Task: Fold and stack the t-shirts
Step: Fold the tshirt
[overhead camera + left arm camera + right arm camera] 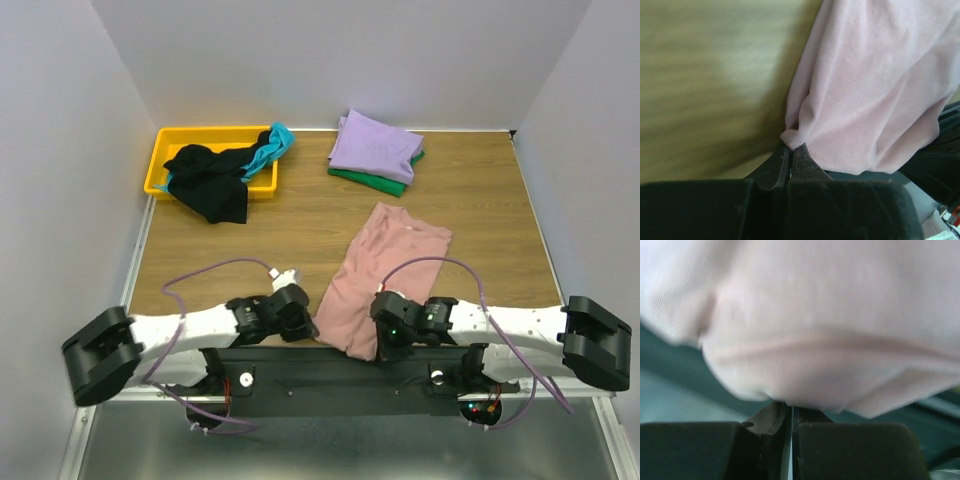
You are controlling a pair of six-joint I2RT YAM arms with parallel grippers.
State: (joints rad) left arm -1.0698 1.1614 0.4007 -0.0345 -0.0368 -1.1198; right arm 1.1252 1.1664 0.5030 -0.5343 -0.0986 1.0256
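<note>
Now the left tool point(790, 150) and right tool point(790, 412) both clench the pink t-shirt point(390, 255) at its near edge, probably for folding it.

Green t-shirt point(375, 182) mostly buried under lavender t-shirt point(375, 145) at upper centre, teal t-shirt point(278, 142) half covered by black t-shirt point(212, 185) at upper left, pink t-shirt point(830, 330) blurred, cropped by top and sides in right wrist view, table point(700, 80) smeared in left wrist view
</note>
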